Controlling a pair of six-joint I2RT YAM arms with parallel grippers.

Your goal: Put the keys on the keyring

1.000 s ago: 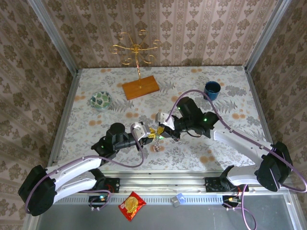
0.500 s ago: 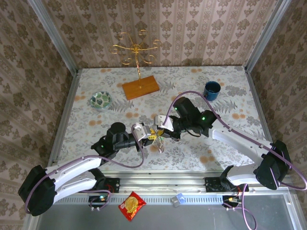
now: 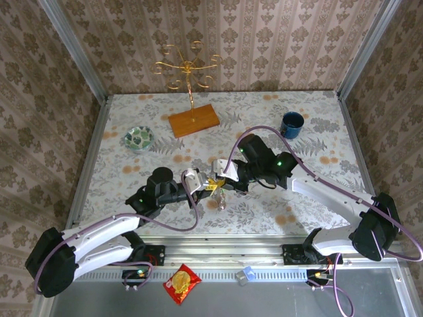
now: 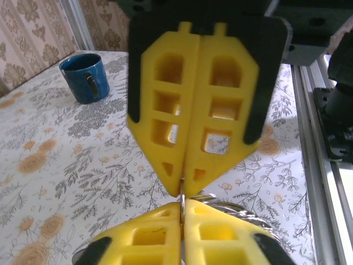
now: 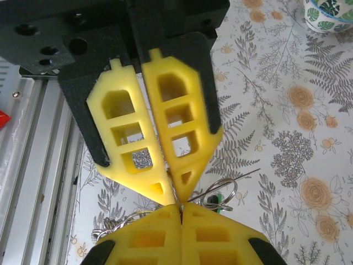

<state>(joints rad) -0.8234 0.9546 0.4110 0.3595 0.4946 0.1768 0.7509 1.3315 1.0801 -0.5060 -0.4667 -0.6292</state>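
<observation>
My left gripper [image 3: 209,186] and my right gripper [image 3: 220,184] meet tip to tip above the table's near middle, the right shut and the left nearly shut. In the left wrist view a thin metal edge of the keyring [image 4: 237,207] runs between my own fingertips [image 4: 165,212] and on into the right gripper [image 4: 182,189] above them. From the right wrist, the same thin wire is pinched between both pairs of yellow pads [image 5: 165,221]. A small green key [image 5: 220,197] hangs on a wire loop just right of them. More of the keyring [image 5: 117,222] [image 3: 220,202] curls off to the left and dangles below the grippers.
A blue cup [image 3: 292,123] stands at the back right, a patterned bowl [image 3: 139,138] at the left. The gold wire stand on its wooden base [image 3: 192,120] is at the back. A metal rail [image 3: 218,242] runs along the near edge, a red packet [image 3: 182,284] beyond it.
My left gripper has nearly closed on the thin metal ring. The right gripper shifted slightly left toward it a second ago, and the dangling metal swung a little.
</observation>
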